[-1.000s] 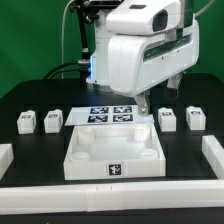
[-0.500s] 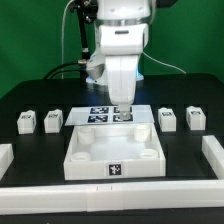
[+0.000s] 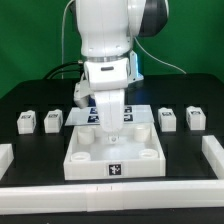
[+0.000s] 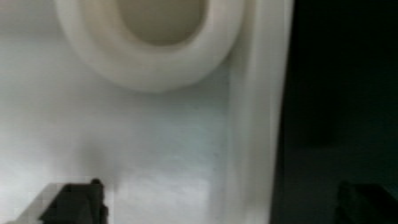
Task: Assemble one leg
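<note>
The fingers (image 4: 71, 203) are spread wide with the tray's wall between them, low over the white tray (image 3: 85, 165) by a round corner socket (image 4: 151, 45). The white arm (image 3: 105, 50) fills the frame's upper centre. On the black table (image 3: 20, 100), two legs (image 3: 52, 120) stand at middle left and two at middle right, well apart from the fingers.

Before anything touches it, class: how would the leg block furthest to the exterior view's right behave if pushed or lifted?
That leg looks a solid, hard block, so probably stiff. Flat faces and a squat stance suggest sliding, not rolling or tipping. Being small, it is likely light.
</note>
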`<state>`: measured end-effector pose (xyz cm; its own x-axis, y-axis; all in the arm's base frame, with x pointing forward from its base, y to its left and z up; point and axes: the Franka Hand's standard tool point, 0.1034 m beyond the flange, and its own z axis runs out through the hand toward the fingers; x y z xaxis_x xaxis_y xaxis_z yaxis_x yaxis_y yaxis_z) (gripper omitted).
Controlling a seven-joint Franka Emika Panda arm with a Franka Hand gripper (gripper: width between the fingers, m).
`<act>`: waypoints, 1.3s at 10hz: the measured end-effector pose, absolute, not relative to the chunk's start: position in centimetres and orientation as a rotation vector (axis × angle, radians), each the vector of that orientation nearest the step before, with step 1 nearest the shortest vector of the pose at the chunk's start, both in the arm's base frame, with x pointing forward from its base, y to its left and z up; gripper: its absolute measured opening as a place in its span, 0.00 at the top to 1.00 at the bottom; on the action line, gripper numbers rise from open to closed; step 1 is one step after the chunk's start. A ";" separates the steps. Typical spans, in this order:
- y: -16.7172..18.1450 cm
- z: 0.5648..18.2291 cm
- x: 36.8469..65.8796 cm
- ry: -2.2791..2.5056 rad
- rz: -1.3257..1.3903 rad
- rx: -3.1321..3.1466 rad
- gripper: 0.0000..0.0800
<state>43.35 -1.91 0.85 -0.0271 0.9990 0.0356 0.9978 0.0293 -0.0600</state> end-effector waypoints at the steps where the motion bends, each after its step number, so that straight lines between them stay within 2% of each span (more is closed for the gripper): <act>1: -1.9 0.8 43.3 -2.203 0.029 -2.143 0.35; 2: -1.9 0.8 43.3 -2.202 0.030 -2.143 0.35; 4: -1.9 0.8 43.2 -2.201 0.031 -2.143 0.70; 5: -1.9 0.7 43.2 -2.201 0.031 -2.142 0.70; 6: -1.9 0.8 43.3 -2.201 0.029 -2.145 0.91; 13: -1.9 0.9 43.6 -2.209 0.013 -2.153 0.93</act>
<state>43.58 -1.95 0.91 -0.0247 0.9991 0.0351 0.9986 0.0264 -0.0460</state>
